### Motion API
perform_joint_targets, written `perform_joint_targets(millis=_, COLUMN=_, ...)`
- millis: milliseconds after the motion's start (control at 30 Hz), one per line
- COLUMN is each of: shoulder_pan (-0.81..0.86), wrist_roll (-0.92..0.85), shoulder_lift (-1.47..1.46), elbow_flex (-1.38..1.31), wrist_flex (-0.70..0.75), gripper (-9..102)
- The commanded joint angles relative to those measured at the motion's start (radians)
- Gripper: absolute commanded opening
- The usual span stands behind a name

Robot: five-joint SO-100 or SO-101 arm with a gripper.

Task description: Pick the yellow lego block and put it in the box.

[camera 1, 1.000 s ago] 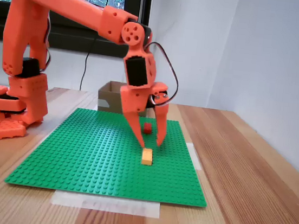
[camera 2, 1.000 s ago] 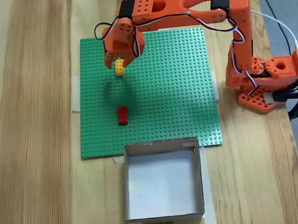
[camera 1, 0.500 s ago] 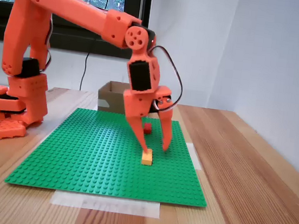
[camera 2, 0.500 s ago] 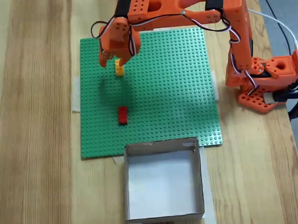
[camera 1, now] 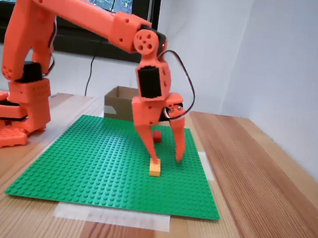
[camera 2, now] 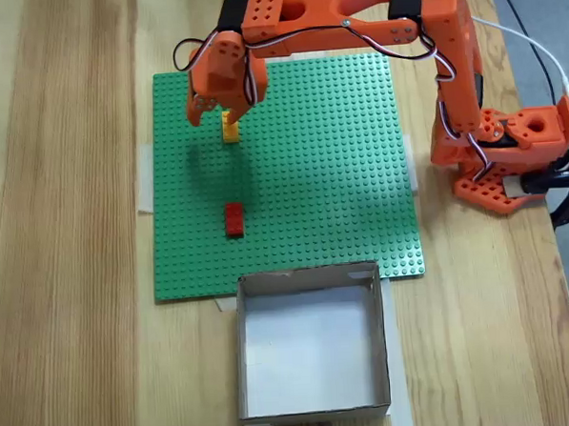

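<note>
The yellow lego block (camera 1: 155, 167) (camera 2: 230, 131) lies on the green baseplate (camera 1: 95, 163) (camera 2: 321, 173). My orange gripper (camera 1: 166, 158) (camera 2: 213, 117) hangs open just over the plate. One finger tip touches or nearly touches the block's far end, the other finger stands to the right in the side fixed view; the block is not between the fingers. The brown cardboard box (camera 1: 118, 103) (camera 2: 310, 343) stands open and empty beyond the plate's far edge in the side fixed view, at the bottom in the top-down fixed view.
A small red brick (camera 1: 157, 135) (camera 2: 233, 219) sits on the plate between the yellow block and the box. The arm's orange base (camera 1: 8, 118) (camera 2: 510, 153) stands beside the plate on the wooden table (camera 1: 255, 183). Cables (camera 2: 554, 75) run off near the base.
The gripper has barely moved, its fingers spreading wider. The yellow block has shifted slightly toward the arm's base.
</note>
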Motion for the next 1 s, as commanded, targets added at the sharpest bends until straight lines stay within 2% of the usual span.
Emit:
perform_joint_targets(millis=0, shoulder_pan=-0.002, wrist_roll=0.014, shoulder_lift=0.006, elbow_flex=-0.046, wrist_flex=0.014, gripper=20)
perform_joint_targets(millis=967, shoulder_pan=-0.002, wrist_roll=0.051, shoulder_lift=0.109, elbow_flex=0.043, wrist_flex=0.089, gripper=23)
